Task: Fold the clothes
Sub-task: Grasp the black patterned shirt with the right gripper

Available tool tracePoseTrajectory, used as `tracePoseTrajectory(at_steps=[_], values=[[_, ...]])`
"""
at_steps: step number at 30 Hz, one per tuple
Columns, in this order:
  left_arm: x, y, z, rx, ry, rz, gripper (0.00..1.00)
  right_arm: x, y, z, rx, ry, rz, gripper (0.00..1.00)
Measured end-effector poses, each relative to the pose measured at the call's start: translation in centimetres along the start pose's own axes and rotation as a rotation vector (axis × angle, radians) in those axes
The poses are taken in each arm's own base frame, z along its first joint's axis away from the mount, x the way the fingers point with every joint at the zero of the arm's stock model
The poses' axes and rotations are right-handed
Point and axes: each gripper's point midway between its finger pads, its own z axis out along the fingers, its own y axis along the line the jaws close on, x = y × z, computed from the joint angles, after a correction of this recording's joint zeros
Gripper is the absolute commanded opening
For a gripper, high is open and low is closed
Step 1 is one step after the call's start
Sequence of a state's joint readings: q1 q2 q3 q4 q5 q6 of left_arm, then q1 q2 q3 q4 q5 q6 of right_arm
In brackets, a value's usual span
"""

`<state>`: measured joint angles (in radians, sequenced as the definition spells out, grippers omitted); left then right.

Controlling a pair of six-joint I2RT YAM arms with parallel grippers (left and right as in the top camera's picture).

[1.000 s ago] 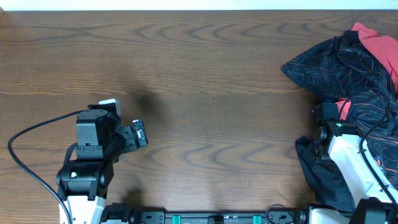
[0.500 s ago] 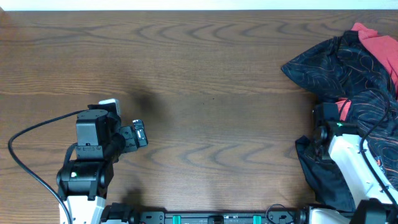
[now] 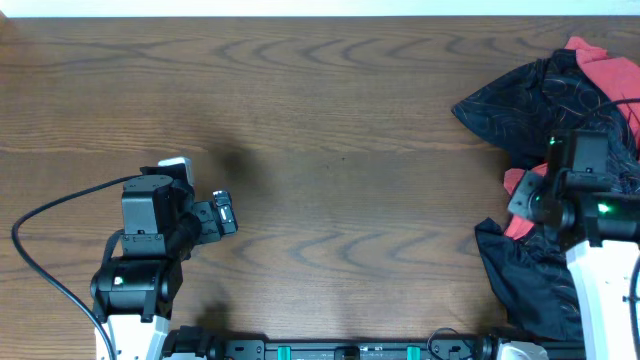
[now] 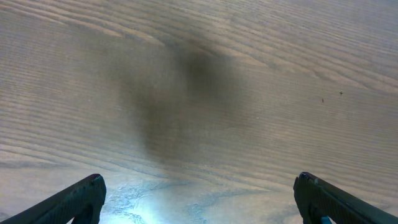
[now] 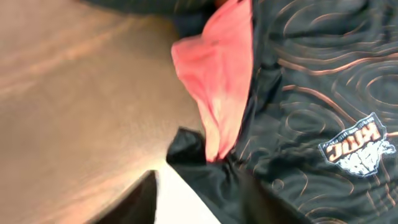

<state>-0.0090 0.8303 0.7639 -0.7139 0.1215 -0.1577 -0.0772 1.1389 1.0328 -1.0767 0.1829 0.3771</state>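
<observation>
Lying heaped along the right edge of the dark brown wood-grain desk, the black jersey with thin orange-red contour lines runs from the far right corner down to the near edge. A crumpled red T-shirt shows at the pile's far end. The right pincer sits over the middle of the pile, directed leftward, and a red fold of fabric shows just beside it. The right pincer is opening, not clenched on cloth; its fingers appear only as blurred dark shapes at the bottom of the right wrist view. The left pincer hangs over bare wood at the near left, well apart from the clothes. It is released, with its two black fingertips wide apart in the lower corners of the left wrist view.

The right wrist and overhead views both show the red fold lying against the jersey's edge, next to bare desk, but only the former shows a white-and-blue printed logo on the jersey. Only the overhead view shows the pile's full extent and both arms. Both the left wrist and overhead views show a soft dark shadow on the grain.
</observation>
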Motion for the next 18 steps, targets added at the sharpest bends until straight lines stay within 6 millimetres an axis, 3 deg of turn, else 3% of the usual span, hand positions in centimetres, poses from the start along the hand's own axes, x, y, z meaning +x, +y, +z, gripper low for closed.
tracePoseTrajectory(at_steps=[6, 9, 15, 17, 18], values=[[0.0, 0.0, 0.0, 0.0, -0.001, 0.0, 0.98, 6.9, -2.4, 5.8, 0.139, 0.218, 0.008, 0.65], [-0.1, 0.0, 0.0, 0.001, -0.001, 0.0, 0.98, 9.1, -3.8, 8.2, 0.195, 0.247, 0.059, 0.66], [-0.1, 0.0, 0.0, 0.001, -0.002, 0.0, 0.98, 9.9, -5.6, 11.0, 0.227, 0.196, 0.168, 0.64], [-0.1, 0.0, 0.0, 0.0, -0.002, 0.0, 0.98, 9.5, -5.9, 11.3, 0.226, 0.174, 0.186, 0.57], [-0.1, 0.0, 0.0, 0.001, -0.002, 0.0, 0.98, 9.3, -5.9, 11.4, 0.225, 0.166, 0.19, 0.47]])
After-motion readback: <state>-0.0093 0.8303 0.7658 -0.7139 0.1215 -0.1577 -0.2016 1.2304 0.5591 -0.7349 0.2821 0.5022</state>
